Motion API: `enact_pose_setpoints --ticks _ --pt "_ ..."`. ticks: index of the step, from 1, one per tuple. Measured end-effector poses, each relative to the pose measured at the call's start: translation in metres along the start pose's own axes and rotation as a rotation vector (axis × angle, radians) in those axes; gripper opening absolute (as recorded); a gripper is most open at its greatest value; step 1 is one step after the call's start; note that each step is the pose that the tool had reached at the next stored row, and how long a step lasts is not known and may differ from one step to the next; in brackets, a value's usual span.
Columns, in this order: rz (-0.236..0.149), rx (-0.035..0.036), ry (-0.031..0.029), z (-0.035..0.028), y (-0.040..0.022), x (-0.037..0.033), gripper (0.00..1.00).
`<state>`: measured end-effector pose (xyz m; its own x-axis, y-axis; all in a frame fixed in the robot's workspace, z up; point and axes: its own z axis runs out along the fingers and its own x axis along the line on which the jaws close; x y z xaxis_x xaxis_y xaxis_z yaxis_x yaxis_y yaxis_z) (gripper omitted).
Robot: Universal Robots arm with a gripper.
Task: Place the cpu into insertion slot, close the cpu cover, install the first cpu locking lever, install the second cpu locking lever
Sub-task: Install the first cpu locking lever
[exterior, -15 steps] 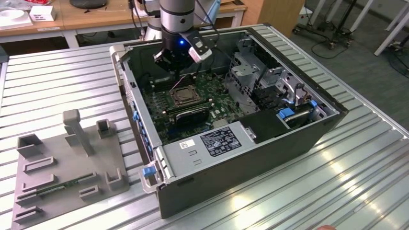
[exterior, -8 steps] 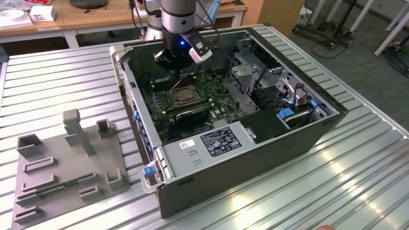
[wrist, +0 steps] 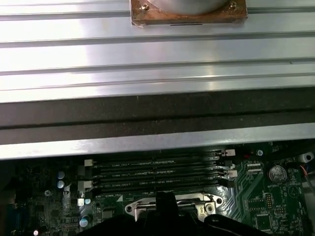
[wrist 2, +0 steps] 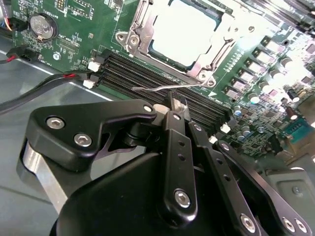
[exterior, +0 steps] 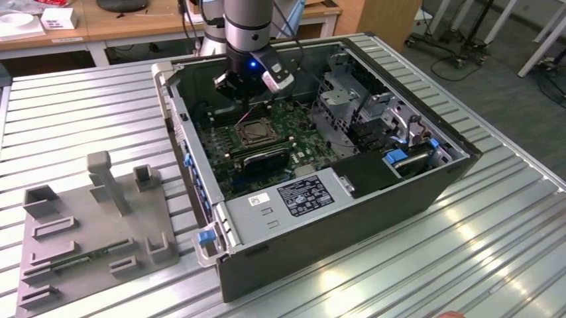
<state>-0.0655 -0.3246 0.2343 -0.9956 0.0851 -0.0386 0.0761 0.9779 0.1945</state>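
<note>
second wrist view: gripper (wrist 2: 176, 104) near seated cpu (wrist 2: 184, 29)

An open case (exterior: 354, 218) is laid on a slatted table (exterior: 79, 112), a green motherboard (exterior: 296, 122) with black memory slots (wrist 2: 147, 73) and a coin battery (wrist 2: 41, 25) is seen inside it, and a grey fixture (exterior: 89, 225) is set on the table at the exterior view's left of it.

Probably a lab: slatted metal bench (exterior: 79, 112), wooden desks (exterior: 132, 26) behind.
</note>
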Motion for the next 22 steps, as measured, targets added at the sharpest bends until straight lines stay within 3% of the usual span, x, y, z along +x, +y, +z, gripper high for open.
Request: enact_pose_setpoints --ticks 5,22 --pt "0.001 -0.0169 0.0011 0.0039 -0.0006 -0.0022 0.11" --pt "0.001 -0.0176 0.0013 0.0101 -0.0031 -0.0078 0.11"
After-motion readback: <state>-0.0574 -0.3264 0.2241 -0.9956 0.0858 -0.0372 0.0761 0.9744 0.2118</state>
